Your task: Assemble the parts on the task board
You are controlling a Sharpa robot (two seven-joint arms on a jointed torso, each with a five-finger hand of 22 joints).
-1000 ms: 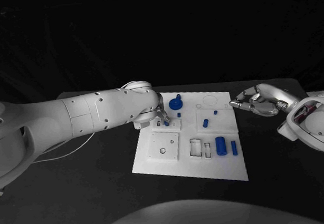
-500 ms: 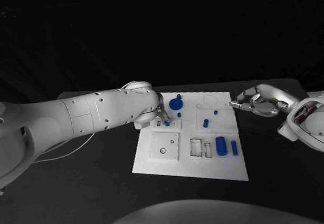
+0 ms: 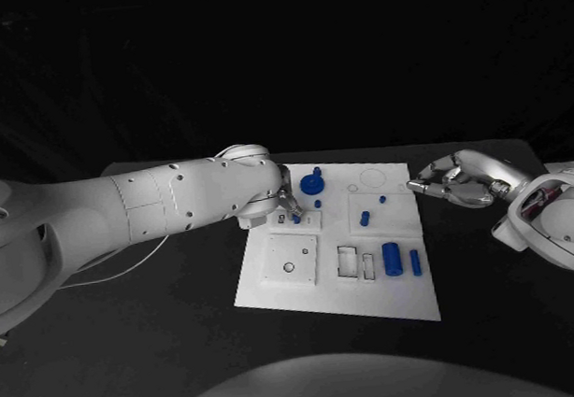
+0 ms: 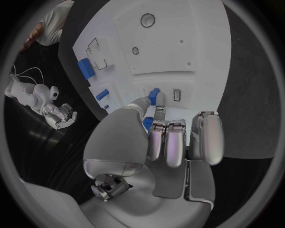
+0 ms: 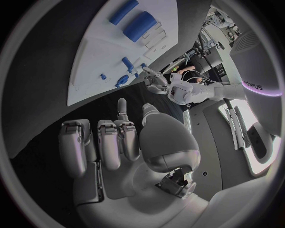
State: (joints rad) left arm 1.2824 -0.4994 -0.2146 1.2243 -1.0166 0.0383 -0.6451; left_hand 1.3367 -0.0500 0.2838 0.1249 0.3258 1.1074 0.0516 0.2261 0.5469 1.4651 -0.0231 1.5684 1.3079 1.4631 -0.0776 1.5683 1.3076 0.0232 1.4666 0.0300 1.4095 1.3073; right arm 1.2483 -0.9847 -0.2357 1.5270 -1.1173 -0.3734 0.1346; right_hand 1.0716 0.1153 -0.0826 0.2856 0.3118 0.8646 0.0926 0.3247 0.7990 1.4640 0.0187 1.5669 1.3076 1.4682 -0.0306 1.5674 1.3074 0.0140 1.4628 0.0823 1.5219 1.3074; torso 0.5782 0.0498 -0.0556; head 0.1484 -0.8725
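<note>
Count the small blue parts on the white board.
7: a part in the left hand, a knob and two studs beyond, a peg mid-board, a cylinder and rod nearest. The hand may hide more.

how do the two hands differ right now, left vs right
The left hand is over the task board and pinches a small blue part at its fingertips; the right hand holds nothing. The left hand reaches down onto the board's far left area, while the right hand hangs just off the board's right edge, above the black table. The right hand's fingers are curled in. Both are silver hands on white arms.
</note>
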